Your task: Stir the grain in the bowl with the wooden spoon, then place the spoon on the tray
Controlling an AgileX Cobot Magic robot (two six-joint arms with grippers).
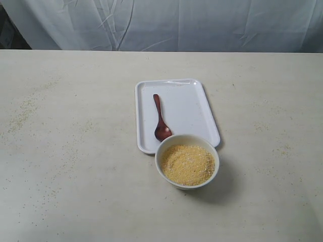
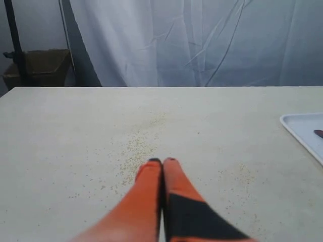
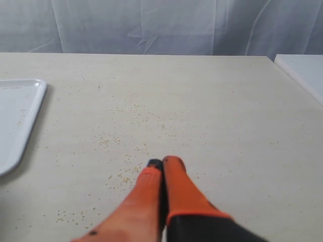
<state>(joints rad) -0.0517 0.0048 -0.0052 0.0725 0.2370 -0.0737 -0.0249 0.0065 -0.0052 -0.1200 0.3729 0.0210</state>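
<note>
**Spoon flat on tray, both grippers closed on nothing**

The left gripper [image 2: 162, 161] is held well above the table [image 1: 75, 151], fingers pressed together and empty, seemingly parked clear of the work. The wooden spoon [image 1: 160, 120] is laid on the tray [image 1: 189, 101], thin handle toward twelve o'clock, glossy reddish-brown scoop toward six. The bowl [image 1: 158, 160] is set at the tray's five o'clock corner, filled with sandy yellow grain [image 1: 187, 164]. The right gripper [image 3: 162, 162] is likewise closed and empty.

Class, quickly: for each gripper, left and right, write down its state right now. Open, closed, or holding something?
Left gripper: closed, holding nothing, above bare table.
Right gripper: closed, holding nothing, above bare table.
</note>
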